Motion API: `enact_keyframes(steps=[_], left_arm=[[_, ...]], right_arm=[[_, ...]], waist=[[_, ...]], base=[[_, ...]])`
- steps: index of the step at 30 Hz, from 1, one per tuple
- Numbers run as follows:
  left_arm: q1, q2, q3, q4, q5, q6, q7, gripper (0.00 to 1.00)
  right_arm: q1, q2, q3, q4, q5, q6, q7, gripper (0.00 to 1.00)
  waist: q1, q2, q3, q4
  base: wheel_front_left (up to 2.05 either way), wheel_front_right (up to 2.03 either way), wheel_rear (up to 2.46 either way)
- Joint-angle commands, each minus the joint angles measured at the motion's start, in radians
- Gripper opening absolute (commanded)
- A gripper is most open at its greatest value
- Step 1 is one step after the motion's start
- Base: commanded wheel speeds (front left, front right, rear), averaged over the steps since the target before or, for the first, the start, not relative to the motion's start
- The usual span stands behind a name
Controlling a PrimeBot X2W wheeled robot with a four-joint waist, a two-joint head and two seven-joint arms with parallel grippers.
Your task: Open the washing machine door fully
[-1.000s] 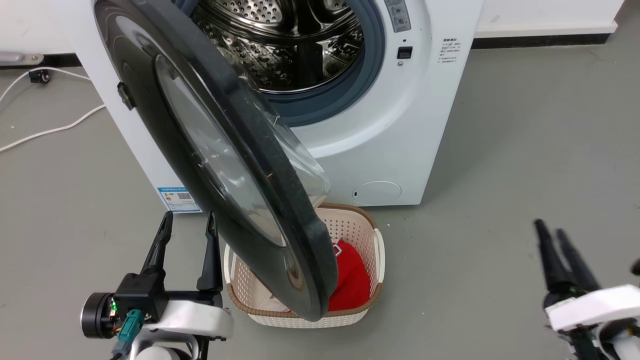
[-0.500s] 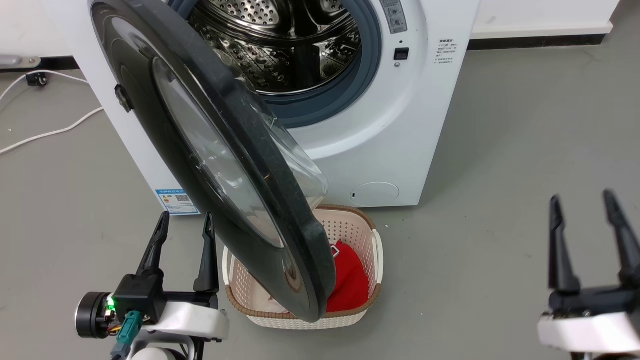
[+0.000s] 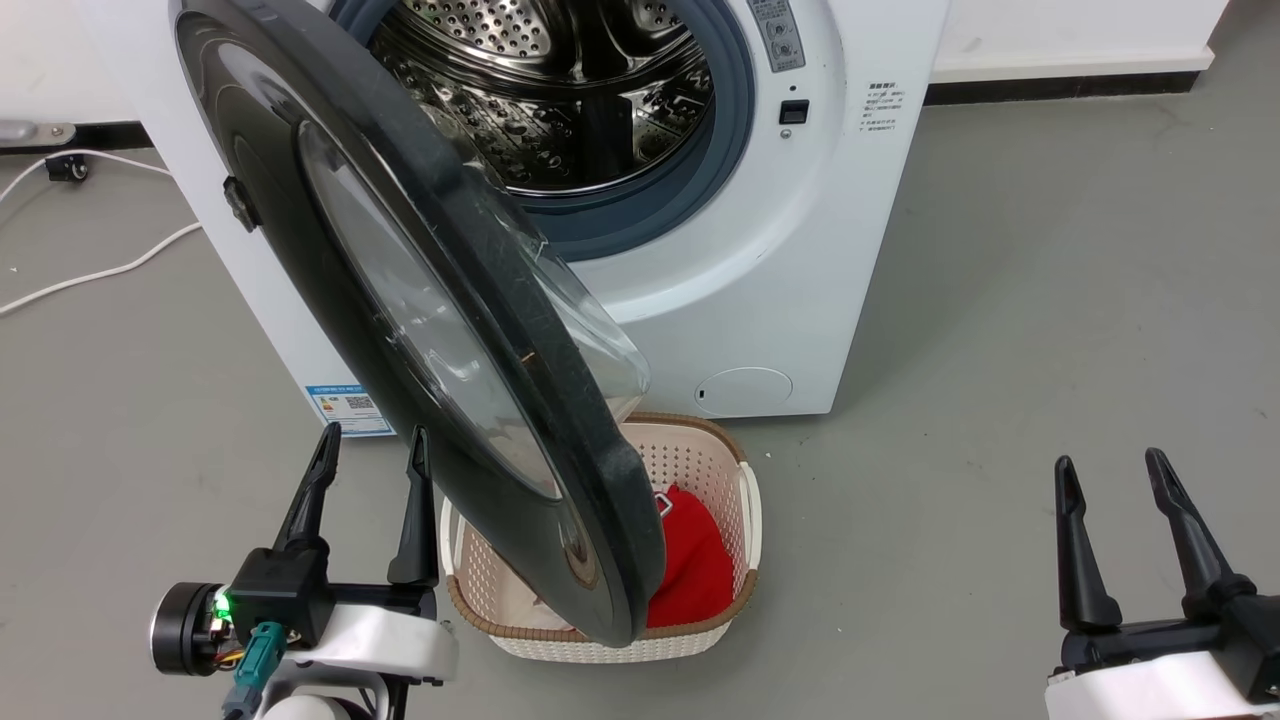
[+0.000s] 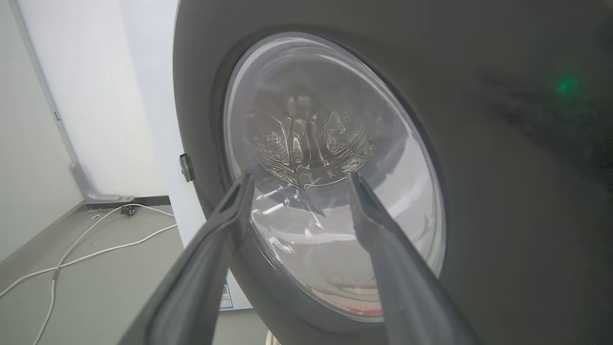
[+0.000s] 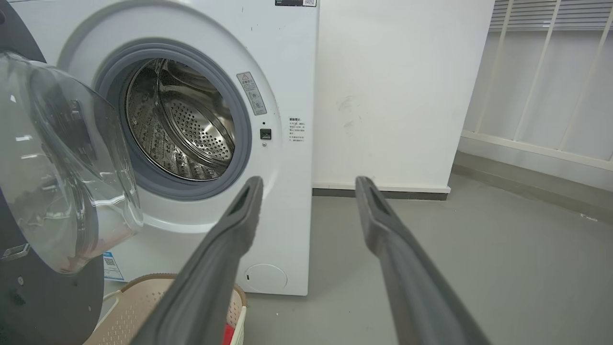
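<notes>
- Standing well ajar, the door (image 3: 420, 300) hangs from the left side of the washer (image 3: 800, 250). Its free edge is swung out from the washer's front.
- The door's glass bowl (image 5: 57, 167) bulges back toward the washer's mouth.
- The steel drum (image 3: 560, 90) lies bare inside the washer, ringed by a grey gasket (image 3: 735, 150).
- The left pincer (image 3: 375, 433) is released, its fingers spread and holding nothing. It sits before the washer's lower left corner, on the door's outer face.
- In the head view its inner finger comes very near the door's black rim; whether they touch cannot be told. In the left wrist view both fingers point at the window.
- The right pincer (image 3: 1108, 460) is also released and empty. It is well apart from the washer, out in front and beyond its right side, above the grey floor (image 3: 1000, 350).
- A cream basket (image 3: 748, 500) stands on the floor just in front of the washer's base, near the round flap (image 3: 745, 388) and partly under the door's lower edge.
- A red cloth (image 3: 690, 570) lies in the basket.
- A blue label (image 3: 345, 405) sits low on the washer's front, at its left corner.
- A white cable (image 3: 100, 270) trails on the floor beyond the washer's left side.
</notes>
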Motion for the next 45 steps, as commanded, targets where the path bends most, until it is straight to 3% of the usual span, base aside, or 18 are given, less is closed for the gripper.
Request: enact_keyframes(steps=[1, 9, 10, 11, 17, 24, 31, 38, 45], left_arm=[[-0.007, 0.0, -0.001, 0.001, 0.003, -0.003, -0.002, 1.0], [-0.011, 0.0, -0.006, -0.004, 0.002, 0.001, -0.002, 1.0], [-0.01, 0.0, -0.007, -0.004, 0.002, 0.001, -0.002, 0.19], [-0.008, 0.0, -0.007, -0.004, 0.002, 0.0, -0.002, 0.0], [-0.018, 0.0, -0.005, -0.04, -0.004, 0.007, -0.002, 0.0], [-0.049, 0.0, 0.008, -0.183, -0.011, 0.031, -0.002, 0.0], [-0.109, 0.0, -0.027, -0.451, -0.001, 0.033, -0.002, 0.0], [-0.132, 0.0, -0.198, -0.612, 0.031, -0.009, -0.002, 0.0], [-0.069, 0.004, -0.447, -0.501, -0.026, -0.051, -0.002, 0.0]], right_arm=[[-0.01, 0.004, -0.001, -0.002, 0.011, -0.001, -0.002, 1.0], [-0.007, 0.004, 0.001, 0.004, 0.022, -0.001, -0.002, 1.0], [-0.007, 0.004, 0.002, 0.006, 0.022, -0.001, -0.002, 1.0], [-0.006, 0.004, 0.003, 0.006, 0.023, -0.001, -0.002, 1.0], [-0.011, 0.004, 0.01, 0.013, 0.032, -0.001, -0.002, 1.0], [-0.016, 0.004, 0.009, 0.026, 0.044, -0.001, -0.002, 1.0], [-0.022, 0.004, 0.012, 0.047, 0.06, -0.001, -0.002, 1.0], [-0.023, 0.004, 0.012, 0.062, 0.067, -0.001, -0.002, 1.0], [-0.026, 0.003, 0.013, 0.073, 0.074, -0.001, -0.002, 1.0]], waist=[[0.0001, 0.0, 0.0, 0.0], [0.0001, 0.0, 0.003, 0.001], [0.0001, 0.0, 0.002, 0.001], [0.0001, 0.0, 0.002, 0.001], [0.0001, 0.0, 0.008, 0.002], [0.0001, 0.0, 0.013, 0.003], [0.0001, 0.0, 0.009, 0.002], [0.0001, 0.0, 0.003, -0.003], [0.0001, 0.0, -0.002, -0.003]], base=[[0.0, 0.0, 0.0], [0.0, 0.0, 0.0], [0.0, 0.0, 0.0], [0.0, 0.0, 0.0], [0.0, 0.0, 0.0], [0.0, 0.0, 0.0], [0.0, 0.0, 0.0], [0.0, 0.0, 0.0], [0.0, 0.0, 0.0]])
